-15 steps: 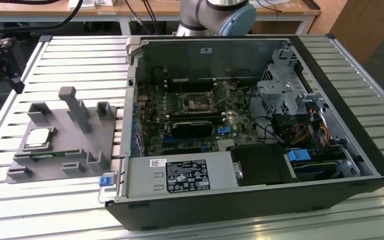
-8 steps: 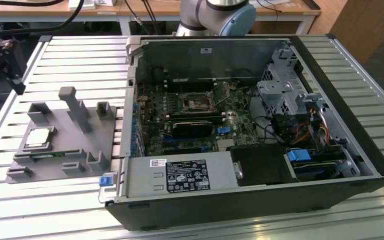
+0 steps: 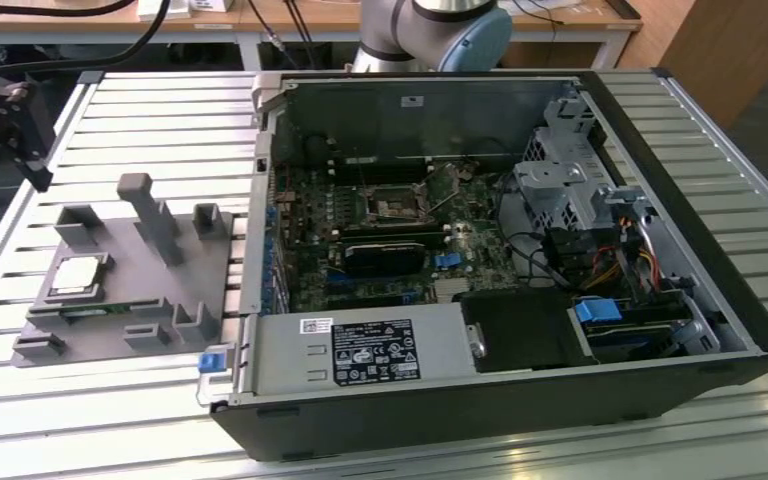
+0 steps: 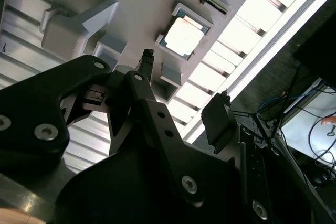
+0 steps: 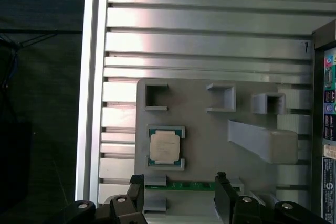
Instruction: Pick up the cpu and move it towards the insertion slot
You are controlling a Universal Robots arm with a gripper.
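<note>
The cpu, a small square chip with a shiny silver top, lies flat in its pocket on the grey fixture, with the gripper spread wide and empty nearby.

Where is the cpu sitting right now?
The cpu lies in a square pocket of the grey holder, at the exterior view's left of the open computer case, beside the green memory stick.
</note>
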